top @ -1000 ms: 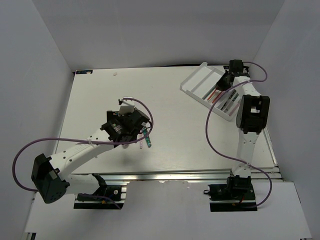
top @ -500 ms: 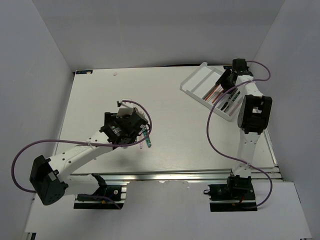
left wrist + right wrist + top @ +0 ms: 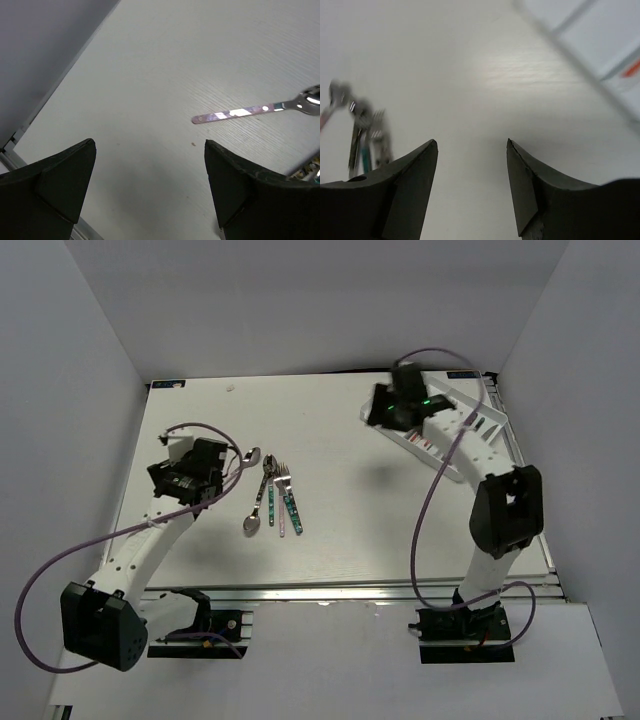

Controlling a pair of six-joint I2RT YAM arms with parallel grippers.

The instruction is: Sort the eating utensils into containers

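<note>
Top external first: can make out a tight bunch of utensils [image 3: 272, 498] lying mid-tabletop [image 3: 350, 530], well apart from the white tray [image 3: 445, 462] up in the far right corner, plus a pink-handled spoon [image 3: 250, 456] angled off the left side of the bunch. Biggest worry from up here: diving into that bunch and dragging two or three pieces along, or shoving the neighbours out of line, what with everything lying side by side and close to touching. Can't get a sure count of the pile, and can't read most of the tray either, mostly buried under the right arm [image 3: 470, 435], so no reading the compartments. Left wrist next: left fingers [image 3: 150, 145] spread wide with nothing between them, hovering over bare tabletop, spoon handle just ahead and off to the right. Could easily skate off something that thin and flat, or scrape the tabletop trying to get under it. Spoon bowl cut off at the frame edge, most of the rest of the bunch out of shot. Right wrist last: right fingers [image 3: 471, 142] also released and empty, aimed at the tabletop between bunch and tray. Badly smeared, so only a grey-teal blur for the utensils at the left and a soft white tray edge at the top right with an orange streak inside, maybe a chopstick, can't say. Also worth fretting about: both arms heading for the same pile and bumping.
</note>
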